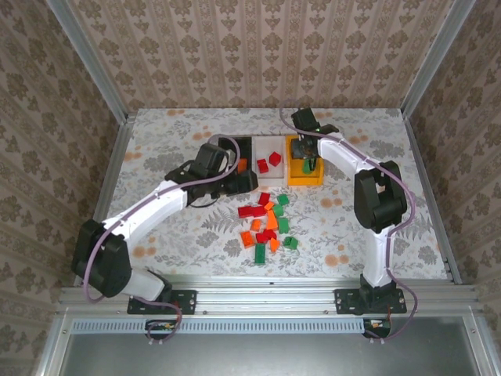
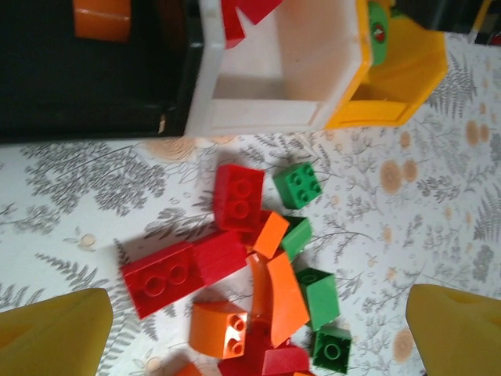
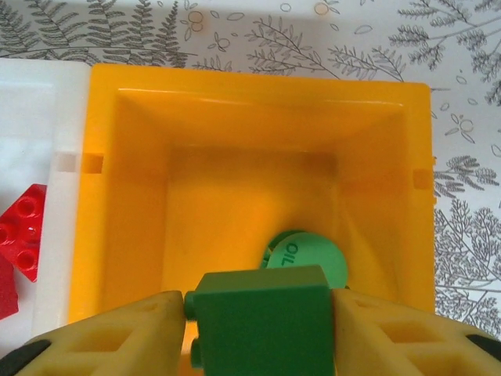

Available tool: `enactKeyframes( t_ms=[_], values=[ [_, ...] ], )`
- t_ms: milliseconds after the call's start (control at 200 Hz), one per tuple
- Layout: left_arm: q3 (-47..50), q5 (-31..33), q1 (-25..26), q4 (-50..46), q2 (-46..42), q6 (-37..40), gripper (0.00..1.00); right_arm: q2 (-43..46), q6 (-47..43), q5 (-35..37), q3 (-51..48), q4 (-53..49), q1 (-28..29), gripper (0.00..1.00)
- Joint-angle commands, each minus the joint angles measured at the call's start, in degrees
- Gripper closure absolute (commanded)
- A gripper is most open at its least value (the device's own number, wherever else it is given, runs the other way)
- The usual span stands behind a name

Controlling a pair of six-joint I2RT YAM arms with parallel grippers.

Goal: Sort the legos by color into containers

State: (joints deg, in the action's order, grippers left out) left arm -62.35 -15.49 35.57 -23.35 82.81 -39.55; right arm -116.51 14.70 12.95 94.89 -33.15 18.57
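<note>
**A:** What lies nearest the table's near edge?

**B:** The loose legos (image 1: 268, 223), red, orange and green, heaped mid-table. The left gripper (image 2: 254, 337) hangs just behind them, fingers spread, holding nothing.

**A:** And farther back?

**B:** Three bins sit side by side. The black bin (image 2: 78, 94) holds an orange brick (image 2: 102, 16), and the white bin (image 2: 266, 102) holds red bricks (image 1: 275, 160). Over the orange-yellow bin (image 3: 125, 219), the right gripper (image 3: 261, 313) clenches a green brick (image 3: 258, 333).

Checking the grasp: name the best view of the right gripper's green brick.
Right wrist: the green brick sits large in the right gripper over the orange-yellow bin. Top external gives a small green speck; left wrist, an unclear green patch.
</note>
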Motion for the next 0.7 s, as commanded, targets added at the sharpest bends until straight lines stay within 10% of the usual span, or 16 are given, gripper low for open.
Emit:
enactKeyframes(
  t_ms=[0,300,695],
  values=[
    [-4.72,-2.34,-0.32,-3.05,2.08,0.57,0.02,-0.33,-0.4,-1.21,1.91,-2.04,-0.71,0.42],
    [-12.37,-1.98,-5.88,-6.65,4.91,6.3,0.03,11.57,2.01,-2.55,-5.93,-0.16,1.28,0.44],
    [-6.69,-11.91,-8.36,0.03,7.88,1.81,0.07,29.41,13.54,-4.4,-35.11,2.13,18.78,0.44]
  ],
)
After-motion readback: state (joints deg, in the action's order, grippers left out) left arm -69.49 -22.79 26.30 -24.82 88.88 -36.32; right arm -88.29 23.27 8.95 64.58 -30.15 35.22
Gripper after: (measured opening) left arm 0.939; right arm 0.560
